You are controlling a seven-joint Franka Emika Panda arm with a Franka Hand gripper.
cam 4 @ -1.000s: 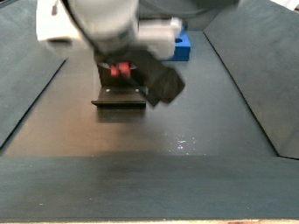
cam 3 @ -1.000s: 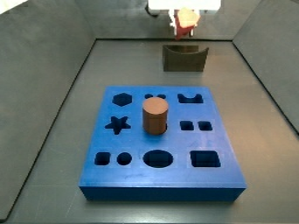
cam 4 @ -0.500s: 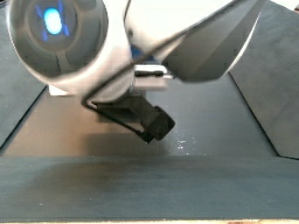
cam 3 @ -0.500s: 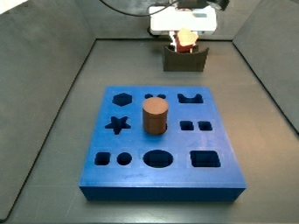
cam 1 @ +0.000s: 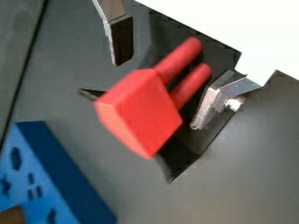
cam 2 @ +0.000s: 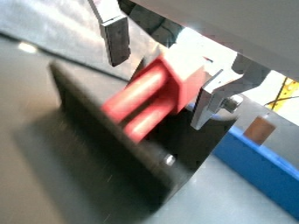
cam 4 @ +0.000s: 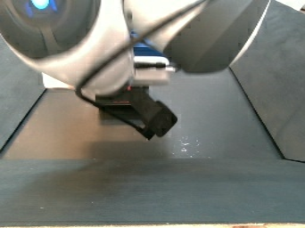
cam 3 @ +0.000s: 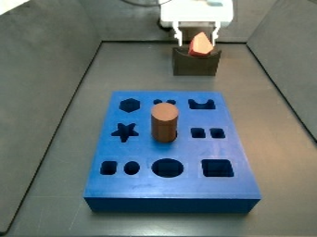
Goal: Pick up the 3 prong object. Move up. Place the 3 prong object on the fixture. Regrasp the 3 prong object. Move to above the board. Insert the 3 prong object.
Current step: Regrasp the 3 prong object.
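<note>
Tool open (one 3 prong object).

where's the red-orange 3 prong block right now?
In a side view the red-orange 3 prong block sits on the dark notched fixture beyond the blue board, with the gripper around it, fingers apart.

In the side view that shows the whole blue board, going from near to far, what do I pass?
The board, then the brown cylinder standing in it, then the fixture with the 3 prong object in it, then the tool.

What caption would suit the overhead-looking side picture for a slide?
Robot hand open above the red 3 prong object resting on the fixture, behind the blue board holding a brown cylinder.
</note>
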